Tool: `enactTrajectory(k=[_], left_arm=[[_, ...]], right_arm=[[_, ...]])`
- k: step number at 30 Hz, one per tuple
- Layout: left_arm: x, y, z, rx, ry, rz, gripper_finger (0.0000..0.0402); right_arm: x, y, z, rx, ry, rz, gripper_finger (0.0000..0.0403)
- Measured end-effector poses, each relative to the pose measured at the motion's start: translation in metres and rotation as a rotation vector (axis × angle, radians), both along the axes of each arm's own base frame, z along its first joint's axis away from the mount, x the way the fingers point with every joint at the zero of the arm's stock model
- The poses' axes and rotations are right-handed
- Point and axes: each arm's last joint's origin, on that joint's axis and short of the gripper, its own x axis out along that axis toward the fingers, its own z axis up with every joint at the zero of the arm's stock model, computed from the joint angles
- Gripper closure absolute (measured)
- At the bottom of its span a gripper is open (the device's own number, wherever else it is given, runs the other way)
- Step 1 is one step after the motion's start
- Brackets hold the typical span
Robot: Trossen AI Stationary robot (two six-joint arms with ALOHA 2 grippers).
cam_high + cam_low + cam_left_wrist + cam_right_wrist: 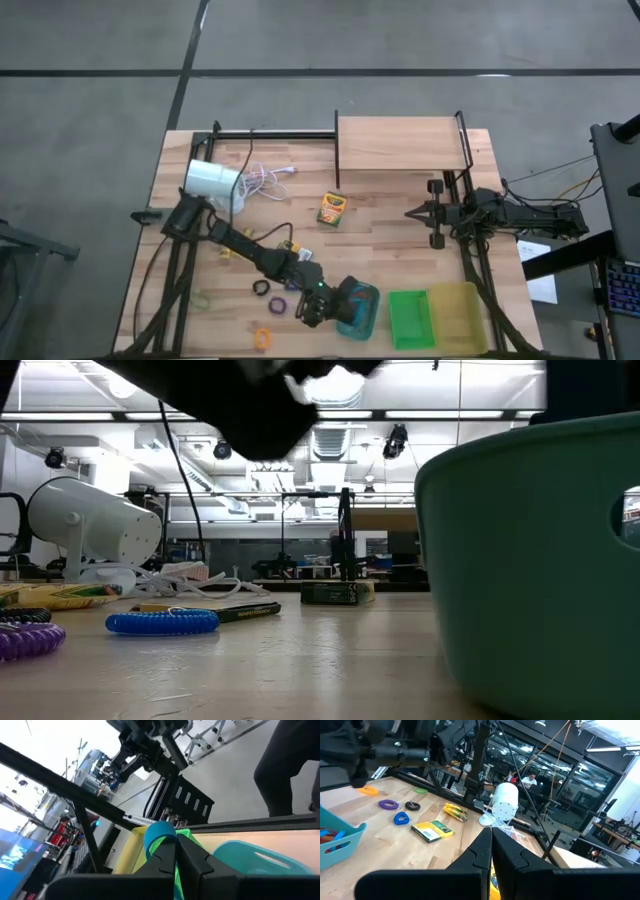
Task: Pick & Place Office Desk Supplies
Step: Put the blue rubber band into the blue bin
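Note:
My left gripper [340, 303] hovers at the teal tray's [360, 318] left rim, near the table's front edge, shut on a small blue loop [160, 832]. On the table lie a crayon box [332, 207], a second one [455, 811] beside my left arm, and another blue loop [401, 818]. Purple [277, 303], black [261, 288], green [202, 298] and orange [263, 338] loops lie there too. My right gripper [490, 842] is shut and waits at the right side, in front of the wooden shelf. My left gripper pinches the blue loop [159, 836] between its two fingers, at their free ends. The fingers point roughly level toward the table's right edge. The loop is lifted clear of the table, over the teal tray.
A green tray [410, 318] and a yellow tray [455, 315] stand right of the teal one. A white lamp [212, 182] with its cord lies at the far left. A raised wooden shelf [400, 143] spans the far right. The teal tray's wall [530, 560] fills the low view's right.

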Motion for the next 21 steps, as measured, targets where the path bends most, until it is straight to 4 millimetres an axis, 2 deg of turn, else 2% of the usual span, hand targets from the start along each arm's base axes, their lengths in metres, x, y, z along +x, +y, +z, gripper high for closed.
enactTrajectory(k=[7,12,21], left_arm=[[0.007,-0.002,-0.015,-0.065,0.121,0.042,0.0393],[0.005,0.000,-0.024,-0.161,0.329,0.140,0.0393],[0.005,0.002,-0.024,-0.390,0.537,0.248,0.0393]], right_arm=[[0.000,0.000,0.000,0.000,0.000,0.001,0.0394],[0.000,0.000,0.000,0.000,0.000,0.000,0.0394],[0.000,0.000,0.000,0.000,0.000,0.001,0.0394]])
